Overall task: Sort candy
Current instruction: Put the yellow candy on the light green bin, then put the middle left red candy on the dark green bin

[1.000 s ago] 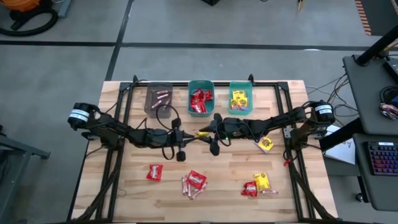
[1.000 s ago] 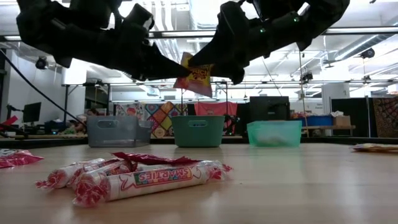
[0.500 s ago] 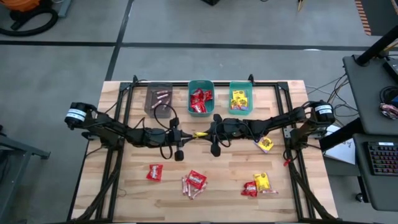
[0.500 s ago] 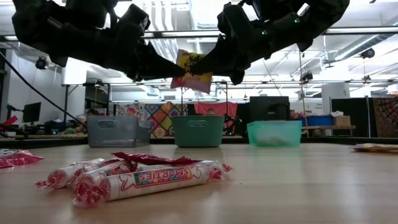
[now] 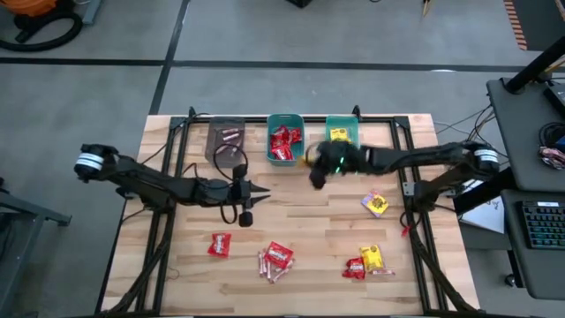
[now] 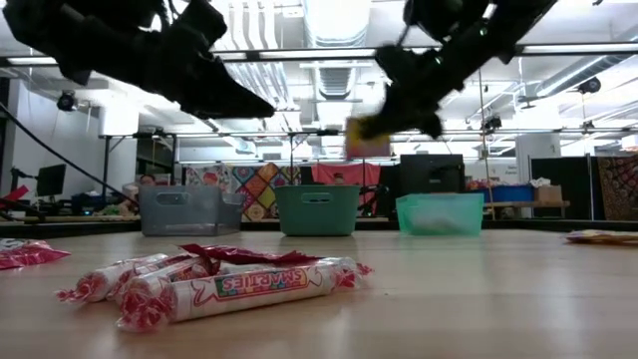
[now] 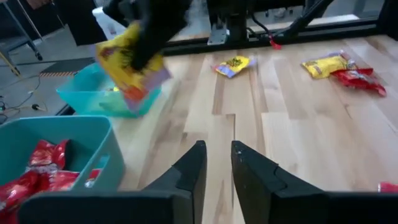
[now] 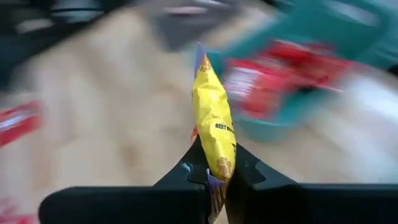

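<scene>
My right gripper [image 5: 312, 166] is shut on a yellow candy packet [image 6: 367, 135], up in the air just near the two teal bins. One teal bin [image 5: 284, 140] holds red packets; the other [image 5: 342, 134] holds yellow ones. A grey bin [image 5: 225, 141] holds pinkish stick pieces. My left gripper [image 5: 263, 190] hangs over the table's middle, its fingers [image 7: 198, 163] a little apart with nothing between them. More candy lies on the near half of the table: a red packet [image 5: 220, 245], sticks with a red packet [image 5: 275, 259], and yellow and red packets [image 5: 366, 261]. My right gripper pinches one end of the yellow packet [image 8: 217, 167] between its two fingers. The fingers reach in from the table's right, slanting down. The packet sticks out past the fingertips, lifted clear of the table and the bins.
A lone yellow packet [image 5: 376, 204] lies on the right under my right arm. Pink wrapped rolls [image 6: 229, 284] lie close to the low camera. Black frame rails [image 5: 177, 150] run along both sides of the table. Bare wood [image 5: 300, 221] shows in the middle.
The yellow packet has passed from my left gripper to my right one above the table's middle. My left gripper has let go and drawn back toward the left edge. My right gripper has carried the packet toward the far edge and the teal bins, turning as it went.
</scene>
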